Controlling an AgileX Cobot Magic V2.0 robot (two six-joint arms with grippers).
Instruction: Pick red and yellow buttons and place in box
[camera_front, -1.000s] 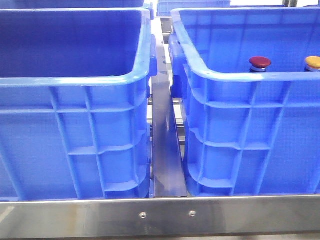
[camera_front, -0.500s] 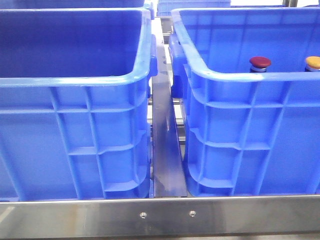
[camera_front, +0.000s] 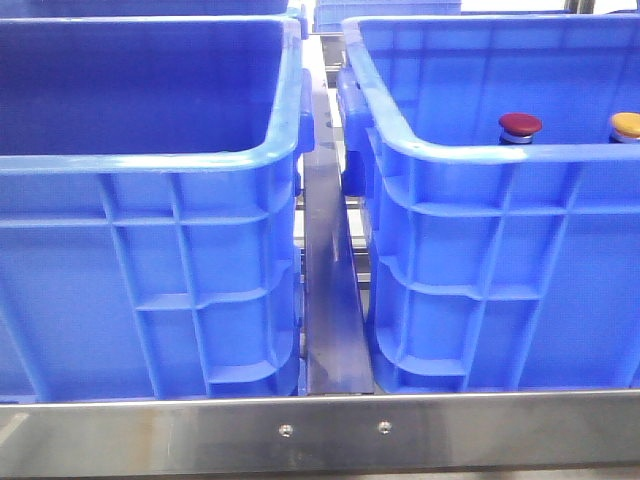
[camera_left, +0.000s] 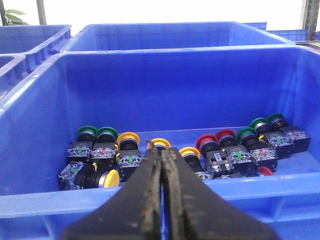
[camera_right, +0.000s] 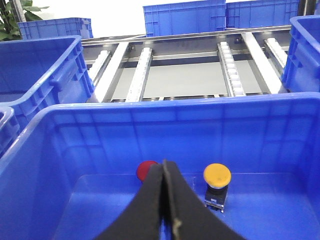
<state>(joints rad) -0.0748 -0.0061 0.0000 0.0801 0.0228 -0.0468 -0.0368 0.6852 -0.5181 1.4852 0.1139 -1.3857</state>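
Note:
A dark red button (camera_front: 520, 125) and an orange-yellow button (camera_front: 626, 125) stand upright inside the box (camera_front: 470, 152), the right-hand bright blue crate in the front view. From the right wrist, the red button (camera_right: 145, 170) shows partly behind my right gripper (camera_right: 164, 163), which is shut on nothing above the box's near wall. The yellow button (camera_right: 217, 174) stands beside it on the floor of the box (camera_right: 100, 135). My left gripper (camera_left: 161, 150) is shut and empty, held over the near rim of another crate. Neither gripper shows in the front view.
The crate (camera_left: 150, 55) under my left gripper holds several green, yellow and red buttons (camera_left: 130, 150) along its floor. A darker-walled blue crate (camera_front: 150, 160) stands left of the box, with a steel rail (camera_front: 330, 300) between them. Roller conveyor tracks (camera_right: 175, 75) and more crates lie behind.

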